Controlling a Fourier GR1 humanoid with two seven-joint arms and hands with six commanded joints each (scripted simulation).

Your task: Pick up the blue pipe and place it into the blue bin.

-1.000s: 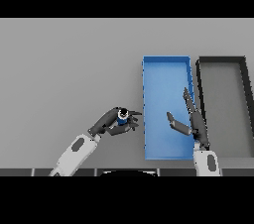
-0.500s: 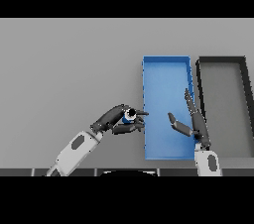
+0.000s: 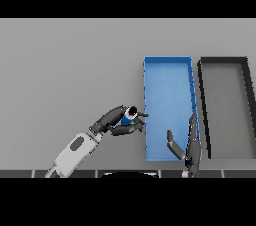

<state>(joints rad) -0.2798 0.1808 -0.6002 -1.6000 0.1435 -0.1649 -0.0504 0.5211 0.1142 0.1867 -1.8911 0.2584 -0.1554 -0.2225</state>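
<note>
the left hand [image 3: 117, 122] is curling its fingers round the blue pipe [image 3: 129, 116], holding it just left of the blue bin [image 3: 168, 77], ready for the right hand to take. the right hand [image 3: 187, 147] is moving over the bin's near right corner, fingers straight.

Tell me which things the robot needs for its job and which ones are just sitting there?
Needed for the job:
- blue pipe, held in the left hand, fingers curled round it
- blue bin, just right of the pipe
- right hand, fingers straight, to take the pipe from the left

Just sitting there:
- black bin, right of the blue one
</note>
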